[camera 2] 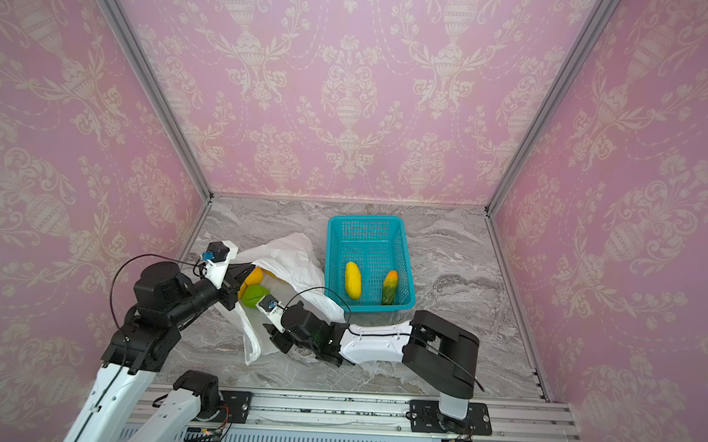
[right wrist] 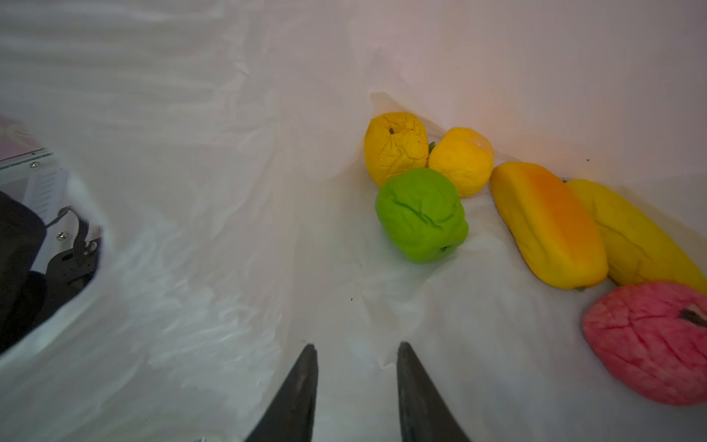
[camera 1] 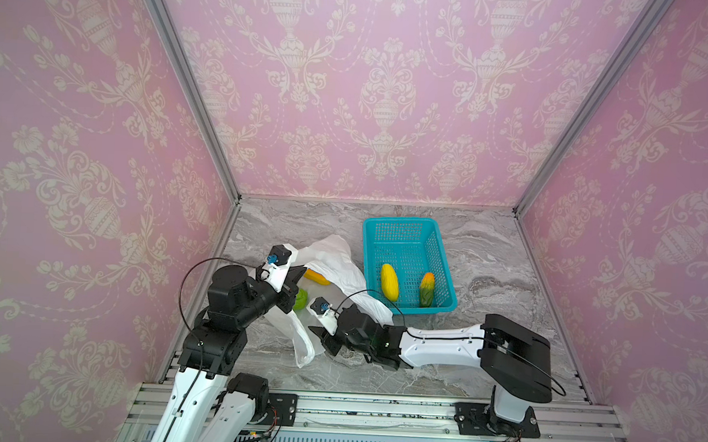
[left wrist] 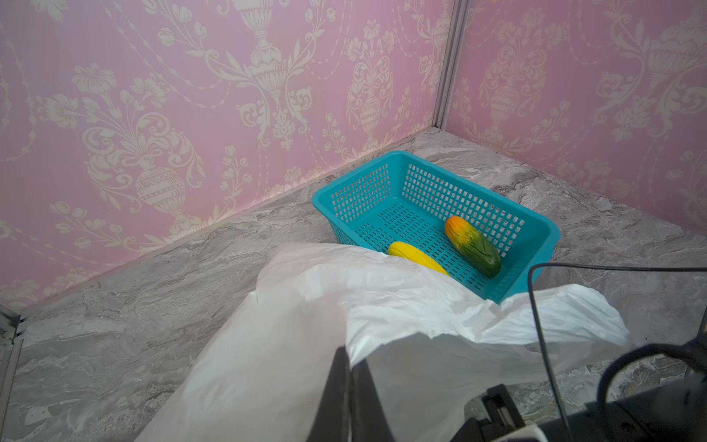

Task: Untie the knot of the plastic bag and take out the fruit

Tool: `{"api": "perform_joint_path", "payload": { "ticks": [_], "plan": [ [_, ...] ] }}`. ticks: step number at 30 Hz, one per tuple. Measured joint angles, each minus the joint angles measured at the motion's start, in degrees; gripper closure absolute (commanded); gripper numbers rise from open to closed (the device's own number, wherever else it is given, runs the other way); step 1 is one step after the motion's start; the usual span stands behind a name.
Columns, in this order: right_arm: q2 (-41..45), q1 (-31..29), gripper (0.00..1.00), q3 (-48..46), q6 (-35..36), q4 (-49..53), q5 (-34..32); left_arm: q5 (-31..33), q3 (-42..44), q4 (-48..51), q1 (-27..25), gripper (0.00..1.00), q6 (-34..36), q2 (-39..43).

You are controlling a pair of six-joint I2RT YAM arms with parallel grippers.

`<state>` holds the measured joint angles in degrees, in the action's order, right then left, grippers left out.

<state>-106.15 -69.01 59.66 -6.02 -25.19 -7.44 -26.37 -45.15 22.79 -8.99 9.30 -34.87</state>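
White crinkly plastic bag (camera 1: 333,262) lies left of the teal basket (camera 1: 398,222), its upper edge pinched by the closed left gripper (camera 1: 297,275). The right gripper (right wrist: 356,348) sits at the bag's near mouth, jaws apart and empty, short of the green fruit (right wrist: 421,214). Two oblong fruits (camera 1: 389,282) lie in the basket.

I note three walls (camera 1: 383,107) papered pink with cream damask, aluminium corner posts (camera 1: 189,84), and a grey marble-patterned floor (camera 1: 488,245), evenly lit.

Bare plastic bag (right wrist: 191,172) floor lies free between right pincer (right wrist: 355,346) and green fruit (right wrist: 421,216)
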Motion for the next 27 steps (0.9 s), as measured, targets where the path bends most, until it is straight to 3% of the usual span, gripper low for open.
{"api": "perform_joint_path", "payload": {
  "ticks": [4, 11, 14, 17, 27],
  "plan": [
    [-6.95, 0.92, 0.62, 6.95, -0.15, 0.61, -0.28, 0.00, 0.00, 0.00, 0.02, 1.00, 0.00, 0.02],
    [-20.52, 4.98, 0.71, 29.66, 2.38, 9.20, -1.40, -0.02, 0.00, 0.00, 0.22, 1.00, -0.02, 0.00],
    [-24.30, 5.79, 0.67, 35.65, 4.44, 11.10, -1.51, -0.04, 0.00, 0.00, 0.22, 1.00, -0.02, 0.02],
    [-26.99, 5.70, 0.52, 38.40, 6.45, 11.72, -2.29, -0.04, 0.00, -0.02, 0.22, 1.00, -0.02, 0.00],
    [-35.26, 6.38, 0.52, 50.97, 13.25, 18.12, -2.19, -0.09, 0.00, -0.02, 0.22, 1.00, -0.42, 0.02]
  ]
}}
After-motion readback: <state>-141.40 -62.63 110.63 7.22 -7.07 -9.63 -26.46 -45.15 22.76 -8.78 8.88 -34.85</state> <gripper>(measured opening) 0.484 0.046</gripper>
